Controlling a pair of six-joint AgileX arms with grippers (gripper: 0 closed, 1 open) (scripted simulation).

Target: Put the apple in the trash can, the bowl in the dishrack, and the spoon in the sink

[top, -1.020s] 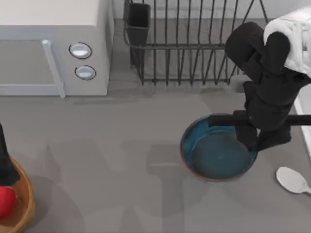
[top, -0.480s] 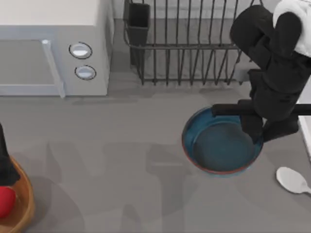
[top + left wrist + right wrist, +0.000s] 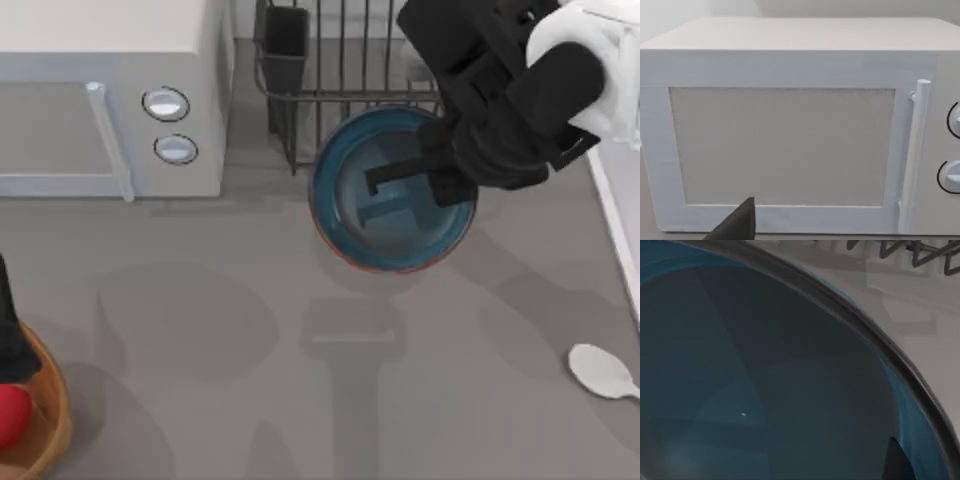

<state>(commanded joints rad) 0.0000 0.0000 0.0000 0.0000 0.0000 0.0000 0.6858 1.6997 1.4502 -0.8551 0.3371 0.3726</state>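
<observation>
A: What is the bowl like?

B: Round and deep, teal-blue outside with a thin reddish-brown rim and a dark, glossy inside. It is lifted off the grey table, tilted a little, its far edge overlapping the front bars of the dishrack, a black rack of thin upright wires with a small boxy cup holder at its left corner.

A: And the right gripper?

B: Matte black, clamped on the bowl's right rim, one finger inside and one outside. The right wrist view has the glossy interior close up.

A: The other things?

B: The apple, smooth bright red, sits in the trash can, a wood-coloured tub at the table's left edge. The left arm stands just above it; whether its jaws are parted I cannot tell. The white spoon lies flat near the right edge, beside the sink's pale rim. A white boxy microwave with two round knobs stands at the back left.
</observation>
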